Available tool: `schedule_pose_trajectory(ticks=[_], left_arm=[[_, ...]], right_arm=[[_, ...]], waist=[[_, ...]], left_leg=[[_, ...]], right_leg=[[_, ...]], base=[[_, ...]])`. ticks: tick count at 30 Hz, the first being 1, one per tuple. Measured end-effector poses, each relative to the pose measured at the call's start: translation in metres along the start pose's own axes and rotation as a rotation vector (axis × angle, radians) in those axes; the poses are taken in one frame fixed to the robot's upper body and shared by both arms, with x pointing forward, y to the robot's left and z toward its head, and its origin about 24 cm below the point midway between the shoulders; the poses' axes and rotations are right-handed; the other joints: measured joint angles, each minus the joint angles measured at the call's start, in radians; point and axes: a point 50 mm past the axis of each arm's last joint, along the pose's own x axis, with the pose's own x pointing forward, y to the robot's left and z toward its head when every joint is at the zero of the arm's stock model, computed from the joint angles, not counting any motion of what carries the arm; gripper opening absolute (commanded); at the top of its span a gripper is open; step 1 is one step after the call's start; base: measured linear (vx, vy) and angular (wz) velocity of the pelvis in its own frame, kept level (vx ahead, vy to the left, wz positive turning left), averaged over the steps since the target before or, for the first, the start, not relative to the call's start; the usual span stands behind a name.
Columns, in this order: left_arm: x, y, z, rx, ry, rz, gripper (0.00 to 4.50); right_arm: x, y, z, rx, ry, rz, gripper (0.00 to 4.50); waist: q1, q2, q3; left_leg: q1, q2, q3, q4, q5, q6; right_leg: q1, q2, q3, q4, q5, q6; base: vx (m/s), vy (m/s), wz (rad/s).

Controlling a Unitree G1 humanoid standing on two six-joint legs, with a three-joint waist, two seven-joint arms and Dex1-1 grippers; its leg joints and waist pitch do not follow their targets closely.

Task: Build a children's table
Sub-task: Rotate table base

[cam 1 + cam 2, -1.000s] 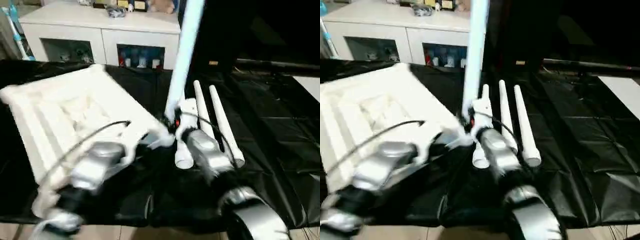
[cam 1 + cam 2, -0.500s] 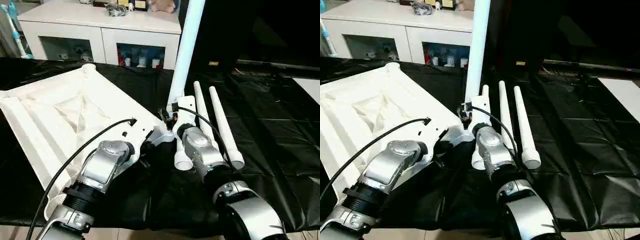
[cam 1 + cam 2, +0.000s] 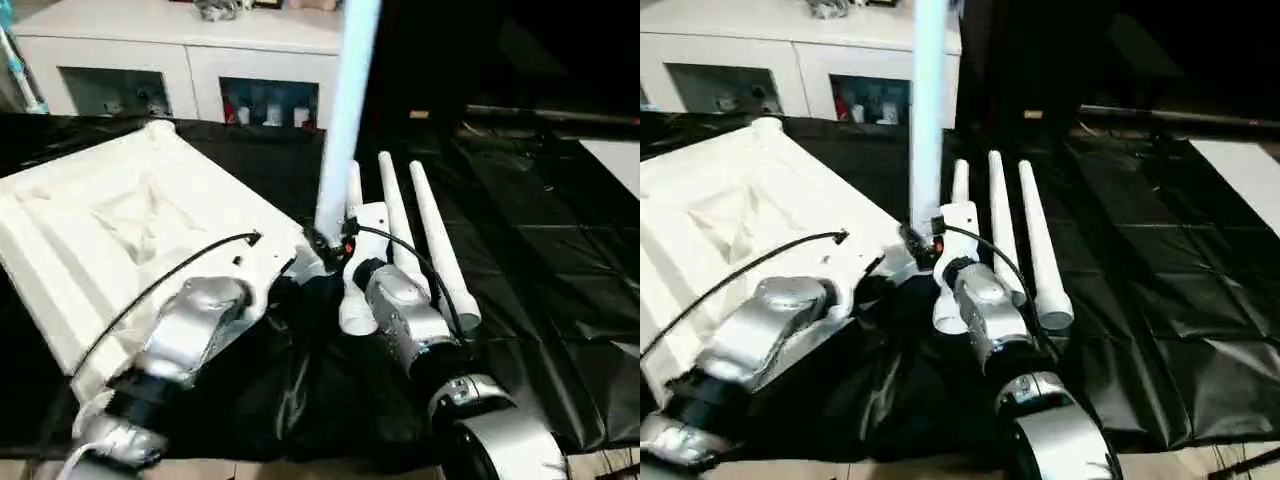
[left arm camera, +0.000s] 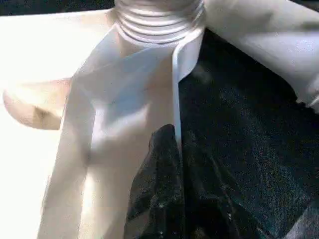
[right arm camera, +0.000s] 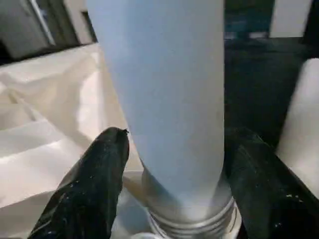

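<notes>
**Leg upright in corner socket**

Left of frame: tabletop [image 3: 130, 230] lying underside up on black sheet — left gripper [image 4: 167, 149] clenched on its corner rib, likely steadying it. Centre: standing leg [image 3: 345, 110] threaded in socket, right gripper [image 5: 172, 164] released around it. Right: three spare legs [image 3: 425, 240] lying alongside.

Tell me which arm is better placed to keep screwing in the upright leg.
Right, probably. The right gripper has its fingers either side of the upright leg just above the threaded base. The left gripper is shut on the tabletop's corner rib, steadying it.
</notes>
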Motion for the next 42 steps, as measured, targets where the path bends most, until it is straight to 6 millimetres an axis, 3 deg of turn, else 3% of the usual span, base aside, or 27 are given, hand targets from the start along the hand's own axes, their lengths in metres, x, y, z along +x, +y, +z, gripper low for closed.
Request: schedule_pose_trajectory(ticks=[8,19,28,42], left_arm=[[-0.015,0.009,-0.006,0.092,-0.018,-0.052,0.00],[-0.053,0.020,-0.023,0.196,-0.007,-0.277,0.00],[-0.062,0.022,-0.028,0.206,0.014,-0.343,0.00],[-0.062,0.021,-0.028,0.209,0.017,-0.352,0.00]], right_arm=[[-0.009,-0.003,0.008,-0.076,0.012,0.186,4.14],[-0.045,-0.018,0.014,-0.329,0.187,0.590,4.14],[-0.052,-0.016,0.013,-0.346,0.230,0.684,4.14],[-0.050,-0.016,0.011,-0.371,0.224,0.648,2.98]], waist=[[0.001,0.004,0.008],[0.016,-0.006,0.015],[0.014,-0.010,0.017],[0.015,-0.010,0.017]], left_leg=[[-0.001,0.001,0.000,0.000,0.001,-0.001],[-0.010,0.002,0.000,0.008,-0.002,0.003],[-0.009,0.002,0.000,0.015,-0.003,0.000],[-0.009,0.003,0.000,0.019,-0.003,0.001]], right_leg=[[-0.002,0.001,0.000,-0.001,-0.002,-0.008],[-0.005,0.001,-0.001,0.001,-0.005,-0.008],[-0.003,0.001,-0.001,0.004,-0.002,-0.010],[-0.003,0.000,-0.001,0.008,-0.002,-0.010]], base=[[0.000,0.000,0.00],[0.000,0.000,0.00],[0.000,0.000,0.00],[0.000,0.000,0.00]])
